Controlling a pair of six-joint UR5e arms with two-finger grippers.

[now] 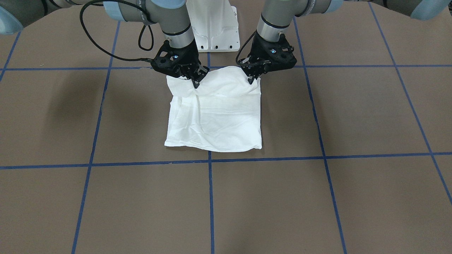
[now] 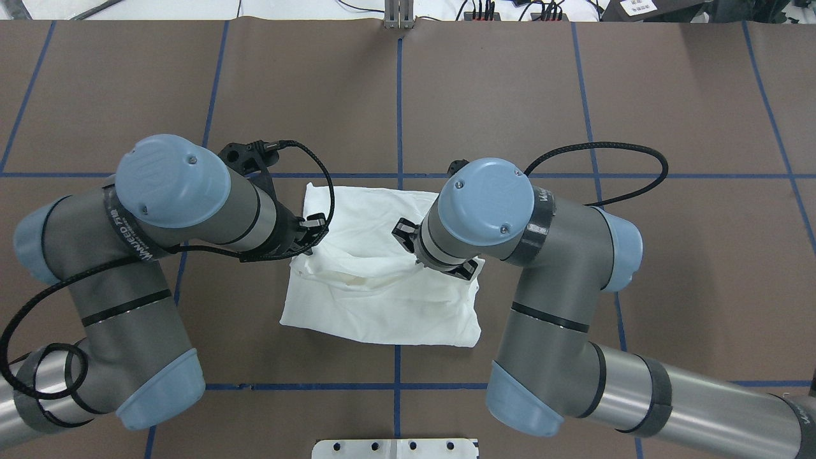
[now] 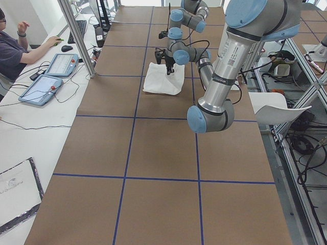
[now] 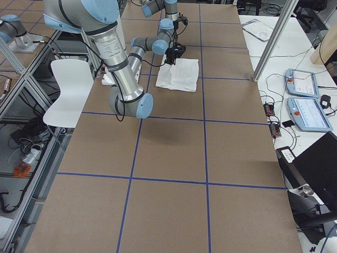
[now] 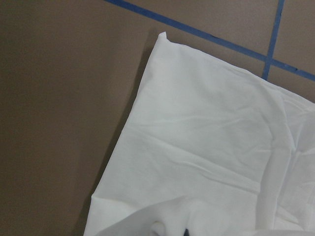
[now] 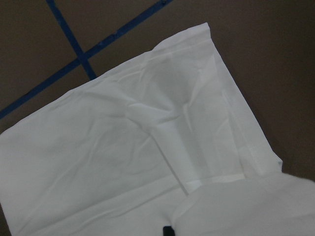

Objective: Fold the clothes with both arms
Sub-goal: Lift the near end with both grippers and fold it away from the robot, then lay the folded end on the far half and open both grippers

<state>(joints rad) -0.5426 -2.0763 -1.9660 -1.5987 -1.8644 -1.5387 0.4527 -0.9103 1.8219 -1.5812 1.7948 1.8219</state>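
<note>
White shirt [image 1: 219, 123] lies mid-tabletop [image 1: 353, 197], just out from the white metal pedestal [image 1: 213, 24]. It is folded to a rough square and straddles the centre line of blue tape [image 1: 210, 197]. Cloth is soft and matte with shallow creases; the far edge is flat and fairly straight, the corners slightly rounded. The edge toward the robot is raised off the brown paper-like surface in a slack, sagging ridge between two peaks. Left pincer [image 1: 252, 80] is closed to a narrow point on one peak, the fabric pinched and tented under it. Right pincer [image 1: 196, 83] is likewise nipped tight on the other peak, the cloth bunched in a small twist. Both are black, skeletal and angular, and point steeply down. The right wrist view shows layered folds, a stitched hem ridge and one dark fingertip [image 6: 168, 230] at the bottom edge. The left wrist view shows a smooth panel ending in a sharp corner beside the tape crossing. Arms are grey tubes with pale blue caps and looped, braided black cable.
</note>
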